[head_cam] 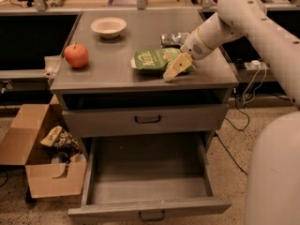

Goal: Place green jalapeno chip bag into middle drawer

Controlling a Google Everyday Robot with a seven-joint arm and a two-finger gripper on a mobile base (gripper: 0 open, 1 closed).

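Right now I am watching the gripper (174, 68) hanging low over the tabletop (108, 74), close to the front edge and right of the middle, with the arm (243, 18) reaching in from the rear right. It is touching the right end of the bag (151, 59) and covering that end; I cannot tell whether it is clamping the bag or only lying against it. The bag is lying flat just back from the front edge, with its left end free.

Just behind the gripper a silvery can (172, 38) is lying beside the wrist. A bowl (108, 26) is sitting at the rear left and an apple (76, 55) near the left edge, both well apart from the bag, with bare grey surface stretching between.

Under the front edge the upper drawer (187, 121) is showing only its closed front. Below it the middle drawer (147, 182) is standing pulled out toward me, its floor showing between the low side walls. A box (47, 182) is standing just beside its left wall, and cables (243, 102) are trailing on the right.
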